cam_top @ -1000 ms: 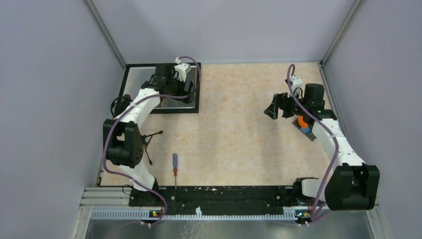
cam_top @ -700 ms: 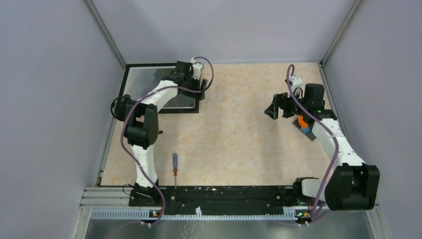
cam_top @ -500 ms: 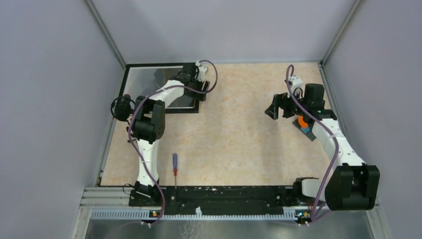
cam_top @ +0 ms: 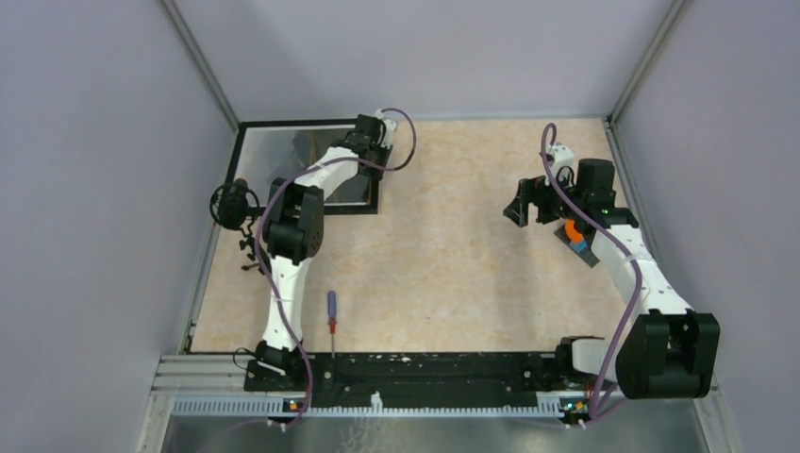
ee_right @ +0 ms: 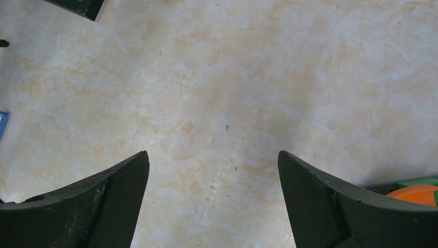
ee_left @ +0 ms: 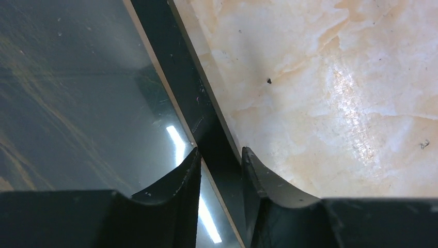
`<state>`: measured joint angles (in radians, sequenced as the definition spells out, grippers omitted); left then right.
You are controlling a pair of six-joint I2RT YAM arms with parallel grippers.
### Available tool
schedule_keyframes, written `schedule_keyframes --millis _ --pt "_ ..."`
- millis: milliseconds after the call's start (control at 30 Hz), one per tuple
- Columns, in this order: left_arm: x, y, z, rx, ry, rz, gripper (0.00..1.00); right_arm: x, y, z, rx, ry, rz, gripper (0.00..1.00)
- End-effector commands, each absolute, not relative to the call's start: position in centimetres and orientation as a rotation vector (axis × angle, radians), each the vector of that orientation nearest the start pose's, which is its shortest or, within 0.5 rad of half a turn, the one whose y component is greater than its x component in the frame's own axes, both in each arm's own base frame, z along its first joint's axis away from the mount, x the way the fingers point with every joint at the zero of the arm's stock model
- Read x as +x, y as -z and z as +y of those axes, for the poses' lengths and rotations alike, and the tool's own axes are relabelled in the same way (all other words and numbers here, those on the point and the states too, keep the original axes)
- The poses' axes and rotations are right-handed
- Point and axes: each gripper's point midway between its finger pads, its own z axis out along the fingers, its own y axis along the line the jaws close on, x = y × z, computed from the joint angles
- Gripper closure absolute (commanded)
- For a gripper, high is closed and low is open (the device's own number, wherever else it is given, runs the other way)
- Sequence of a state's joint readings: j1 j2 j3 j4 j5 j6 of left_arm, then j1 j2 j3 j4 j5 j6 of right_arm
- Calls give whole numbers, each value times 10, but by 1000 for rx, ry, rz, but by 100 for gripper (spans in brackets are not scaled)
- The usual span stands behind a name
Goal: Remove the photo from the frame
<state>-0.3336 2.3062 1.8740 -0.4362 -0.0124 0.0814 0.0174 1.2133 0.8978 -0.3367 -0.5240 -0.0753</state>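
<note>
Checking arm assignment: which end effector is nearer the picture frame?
Left. The left end effector straddles the black border of the frame, one finger each side. The right end effector hangs over the table far to its right.

The left fingers (ee_left: pixel 178 181) have room between them only for the black rail of the frame (ee_left: pixel 199 119), which fills the gap; whether they touch it cannot be told. To one side of them lies glass, to the other bare counter (ee_left: pixel 320 93). The wall (cam_top: pixel 94 142) stands beyond the frame from them. The right fingers (ee_right: pixel 103 201) stand wide apart over bare counter, with open room ahead up to a frame corner. An orange thing (ee_right: pixel 418 192) sits just beside one right finger. Counter lies free between the two pairs. A screwdriver (cam_top: pixel 331 310) and a black stand (cam_top: pixel 236 201) lie well behind the left fingers.
</note>
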Motion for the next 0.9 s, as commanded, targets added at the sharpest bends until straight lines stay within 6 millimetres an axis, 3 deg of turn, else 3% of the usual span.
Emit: schedule_keyframes --millis 0,200,333,467,633,867 --pt "506 -22 -229 687 216 2429 66 341 -180 91 -393 -528 2099 7" --pt "442 -8 -276 999 236 2400 74 342 -181 89 -377 -525 2105 7" --pt "388 5 -303 1208 280 2386 76 343 -181 88 -346 -551 2112 7" --pt "332 10 -325 1454 294 2305 78 348 -181 73 -270 -572 2132 7" --pt "256 16 -339 1845 351 2152 69 350 -181 64 -231 -569 2145 7" --pt "178 13 -333 2199 480 1925 66 351 -179 51 -177 -580 2175 7"
